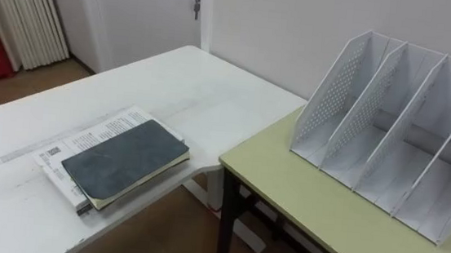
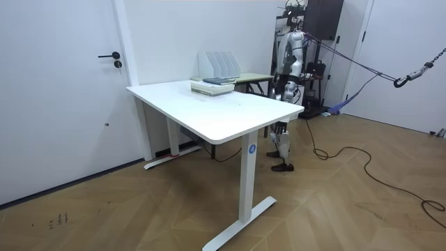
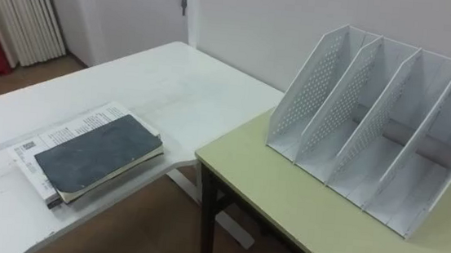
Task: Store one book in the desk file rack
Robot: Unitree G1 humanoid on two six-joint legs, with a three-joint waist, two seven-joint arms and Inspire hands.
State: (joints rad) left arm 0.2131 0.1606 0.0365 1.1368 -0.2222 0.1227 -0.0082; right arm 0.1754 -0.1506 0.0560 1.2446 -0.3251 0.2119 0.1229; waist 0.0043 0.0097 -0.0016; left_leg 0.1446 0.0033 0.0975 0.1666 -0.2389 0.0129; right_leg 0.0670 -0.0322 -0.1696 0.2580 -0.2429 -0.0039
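On white table (image 1: 182, 80), grey book (image 1: 124, 163).

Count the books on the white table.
2 visible: a grey-covered book lies on top of a white printed book, stacked at the near edge of the white table, left of the file rack. Another may be hidden beneath.

The book (image 1: 124, 163) lies left of the rack (image 1: 327, 98).
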